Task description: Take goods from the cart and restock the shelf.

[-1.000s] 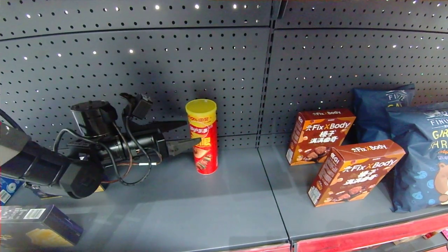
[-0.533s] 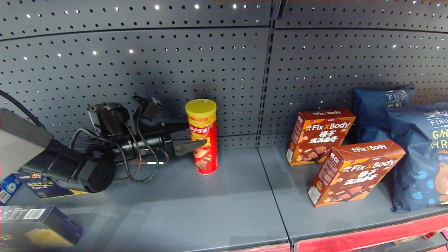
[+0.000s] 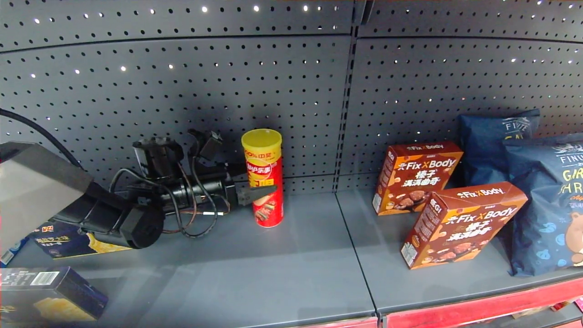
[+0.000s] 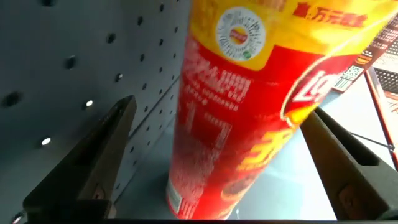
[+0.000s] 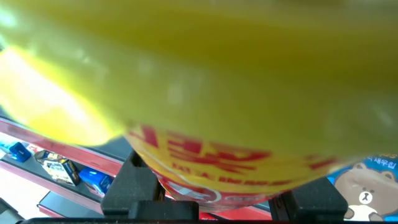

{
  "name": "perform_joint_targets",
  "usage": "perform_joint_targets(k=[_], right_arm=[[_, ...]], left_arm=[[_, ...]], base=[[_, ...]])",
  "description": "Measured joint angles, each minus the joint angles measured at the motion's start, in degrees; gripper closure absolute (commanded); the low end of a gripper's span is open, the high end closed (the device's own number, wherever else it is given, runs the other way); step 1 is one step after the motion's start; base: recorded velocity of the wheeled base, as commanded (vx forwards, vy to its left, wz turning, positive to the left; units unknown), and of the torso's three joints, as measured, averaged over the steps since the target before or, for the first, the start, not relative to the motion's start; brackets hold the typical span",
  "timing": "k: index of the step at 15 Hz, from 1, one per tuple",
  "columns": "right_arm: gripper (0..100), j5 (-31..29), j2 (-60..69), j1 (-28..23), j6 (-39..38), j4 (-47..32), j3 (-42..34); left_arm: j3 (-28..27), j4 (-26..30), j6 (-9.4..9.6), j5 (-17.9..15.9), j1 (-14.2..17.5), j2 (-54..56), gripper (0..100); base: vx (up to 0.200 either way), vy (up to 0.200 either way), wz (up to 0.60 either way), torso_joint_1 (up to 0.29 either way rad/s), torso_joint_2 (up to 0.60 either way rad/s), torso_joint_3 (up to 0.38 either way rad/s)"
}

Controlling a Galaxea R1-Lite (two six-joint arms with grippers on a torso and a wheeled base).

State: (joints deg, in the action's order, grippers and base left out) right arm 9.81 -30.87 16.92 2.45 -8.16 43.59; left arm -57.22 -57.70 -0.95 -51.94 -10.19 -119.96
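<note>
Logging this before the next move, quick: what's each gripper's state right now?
Left gripper: open, fingers either side of the red can standing on the shelf.
Right gripper: seemingly closed on a second can.

Place: shop aisle, snack section.
Fixture: grey metal shelf (image 3: 296,273) with a pegboard back panel (image 3: 182,91); red strip (image 3: 478,307) along its near edge.
Stock: sealed retail packs, namely a chip can (image 3: 264,177) mid-shelf, two brown boxes (image 3: 460,223) to its right, blue bags (image 3: 542,200) far right, and dark boxes (image 3: 50,296) near left.
</note>
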Motion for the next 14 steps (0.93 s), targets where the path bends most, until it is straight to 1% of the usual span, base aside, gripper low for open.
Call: perform_joint_targets(k=[2,7,9,10,11,14], right_arm=[[100,0.0,0.0,0.0,0.0,0.0,0.0],[100,0.0,0.1,-0.1,0.0,-0.1,-0.1],[100,0.0,0.1,0.0,0.0,0.0,-0.2],[100,0.0,0.0,0.0,0.0,-0.1,-0.2],[100,0.0,0.0,0.0,0.0,0.0,-0.2],[100,0.0,0.1,0.0,-0.1,0.0,-0.2]], left_arm=[[-0.5,0.1,0.00,0.9,-0.7,-0.7,0],[-1.8,1.2,-0.17,1.2,-1.4,-1.8,0],[-3.5,3.0,-0.44,3.3,-1.9,-2.2,0],[-4.8,3.3,-0.61,3.7,-2.4,-2.5,0],[-5.5,3.3,-0.71,3.7,-2.8,-2.8,100],[-6.0,3.3,-0.79,4.1,-4.0,-3.2,100]], base=[[0.000,0.000,0.00,0.000,0.00,0.000],[0.000,0.000,0.00,0.000,0.00,0.000],[0.000,0.000,0.00,0.000,0.00,0.000],[0.000,0.000,0.00,0.000,0.00,0.000],[0.000,0.000,0.00,0.000,0.00,0.000],[0.000,0.000,0.00,0.000,0.00,0.000]])
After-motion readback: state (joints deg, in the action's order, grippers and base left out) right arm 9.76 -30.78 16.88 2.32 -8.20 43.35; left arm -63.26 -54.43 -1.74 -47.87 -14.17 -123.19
